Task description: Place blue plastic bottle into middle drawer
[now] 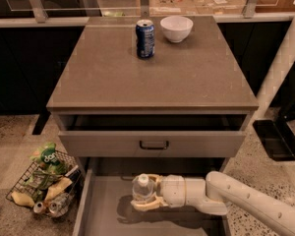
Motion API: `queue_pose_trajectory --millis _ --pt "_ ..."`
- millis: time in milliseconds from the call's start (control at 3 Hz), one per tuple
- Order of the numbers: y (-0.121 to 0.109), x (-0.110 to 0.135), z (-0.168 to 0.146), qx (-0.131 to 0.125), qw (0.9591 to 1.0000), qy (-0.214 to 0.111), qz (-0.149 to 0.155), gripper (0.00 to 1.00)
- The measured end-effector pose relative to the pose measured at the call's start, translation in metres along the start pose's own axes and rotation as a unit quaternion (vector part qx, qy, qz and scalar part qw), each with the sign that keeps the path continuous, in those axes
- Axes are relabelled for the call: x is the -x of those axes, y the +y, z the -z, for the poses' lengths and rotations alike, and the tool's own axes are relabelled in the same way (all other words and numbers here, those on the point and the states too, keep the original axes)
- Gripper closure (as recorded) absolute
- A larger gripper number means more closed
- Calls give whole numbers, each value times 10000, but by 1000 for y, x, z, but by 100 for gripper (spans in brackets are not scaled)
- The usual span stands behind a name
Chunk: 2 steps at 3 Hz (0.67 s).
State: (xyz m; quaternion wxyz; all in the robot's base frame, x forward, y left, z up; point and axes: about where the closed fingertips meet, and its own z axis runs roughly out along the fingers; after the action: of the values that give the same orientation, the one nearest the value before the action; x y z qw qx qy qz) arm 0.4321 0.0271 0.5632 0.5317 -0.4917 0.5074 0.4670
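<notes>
The blue plastic bottle [142, 189], clear with a white cap, stands upright inside the open middle drawer [101, 215], over its pale grey floor. My gripper [146, 194] reaches in from the right on a white arm and is shut on the bottle, with cream fingers [148, 204] wrapped around its body. I cannot tell whether the bottle's base touches the drawer floor.
The drawer above has a grey front with a small black handle [154, 145] and is slightly pulled out. On the cabinet top [152, 68] stand a dark blue soda can [145, 32] and a white bowl [176, 28]. A wire basket of snacks [46, 183] sits on the floor at left.
</notes>
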Motion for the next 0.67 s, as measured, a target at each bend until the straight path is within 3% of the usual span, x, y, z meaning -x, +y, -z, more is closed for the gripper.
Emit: queue_pose_trajectory --millis 333,667 --pt "-3 -6 -9 9 10000 6 -8 100" --pt "-7 -27 -32 59 9999 -85 16 100"
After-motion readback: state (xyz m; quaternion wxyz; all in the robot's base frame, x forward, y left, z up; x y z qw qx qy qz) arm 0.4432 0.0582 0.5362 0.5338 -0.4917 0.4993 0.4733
